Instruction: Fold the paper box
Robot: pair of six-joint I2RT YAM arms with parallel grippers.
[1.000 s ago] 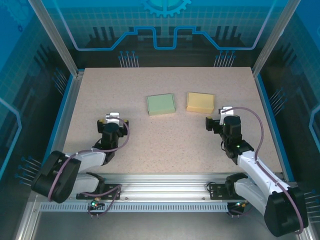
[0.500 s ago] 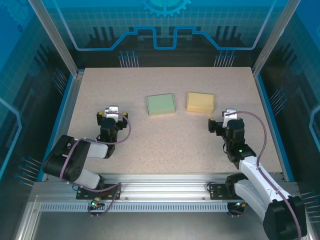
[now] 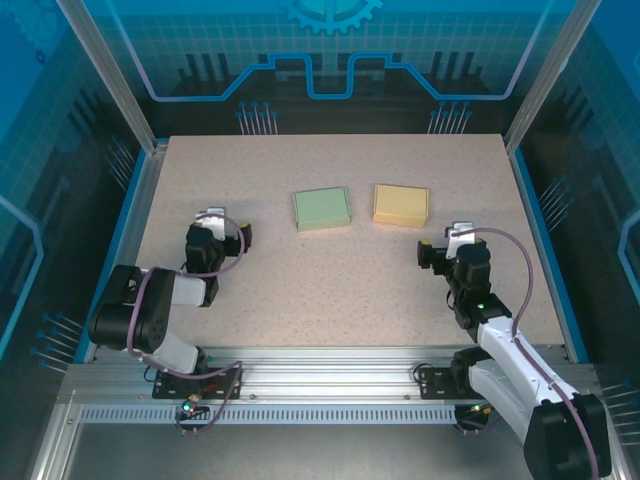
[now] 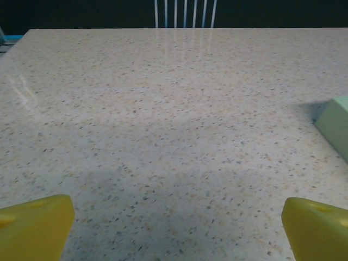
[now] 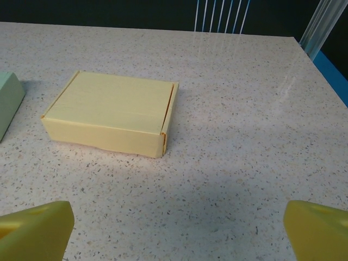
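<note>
Two closed, folded paper boxes lie flat at the table's middle back: a pale green box (image 3: 322, 209) and, to its right, a yellow box (image 3: 400, 204). My left gripper (image 3: 217, 226) hovers low, left of the green box, open with nothing between its yellow fingertips (image 4: 35, 225). The green box's corner (image 4: 335, 124) shows at the right edge of the left wrist view. My right gripper (image 3: 447, 245) sits just near and right of the yellow box (image 5: 111, 113), open and empty, clear of it. The green box's edge (image 5: 7, 101) shows at the left of the right wrist view.
The speckled beige table (image 3: 340, 290) is bounded by blue rails and aluminium posts at both sides, with a metal rail along the near edge (image 3: 320, 365). A gap of bare table separates each gripper from the boxes.
My left arm has folded back and its gripper has shifted slightly away. The right gripper has barely moved. Both boxes have stayed put.
</note>
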